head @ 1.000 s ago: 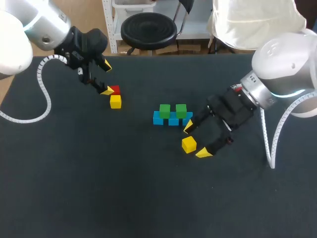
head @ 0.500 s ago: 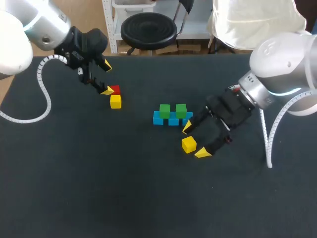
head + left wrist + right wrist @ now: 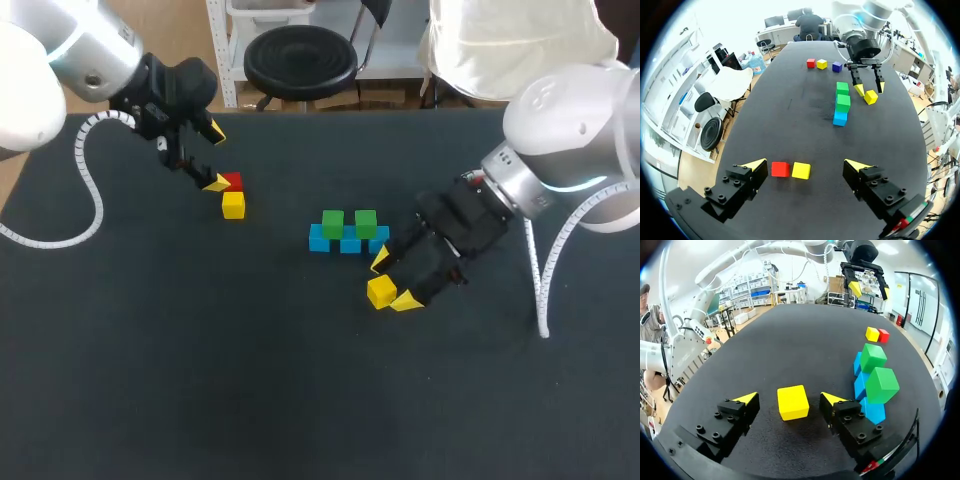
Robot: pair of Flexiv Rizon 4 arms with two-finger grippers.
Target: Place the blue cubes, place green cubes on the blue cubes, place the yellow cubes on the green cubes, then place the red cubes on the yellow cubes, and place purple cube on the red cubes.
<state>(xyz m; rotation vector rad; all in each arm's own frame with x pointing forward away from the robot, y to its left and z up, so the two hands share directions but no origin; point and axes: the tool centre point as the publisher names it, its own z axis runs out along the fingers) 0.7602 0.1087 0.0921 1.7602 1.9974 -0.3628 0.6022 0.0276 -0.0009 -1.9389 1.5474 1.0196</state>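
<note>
Between the wide-apart right jaws, yellow cube (image 3: pixel 792 402) untouched; left jaws apart; blue cubes (image 3: pixel 349 245) part-hidden.

Red cube (image 3: pixel 780 169) beside yellow cube (image 3: pixel 801 170), between spread tips of the left claw (image 3: pixel 806 164)

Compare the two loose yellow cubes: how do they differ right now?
The yellow cube by the blue row lies alone between the right gripper's open fingers, askew to that blue row. The yellow cube by the left gripper sits beside a red cube, ahead of the left gripper. Both rest on the table, ungrasped.
</note>
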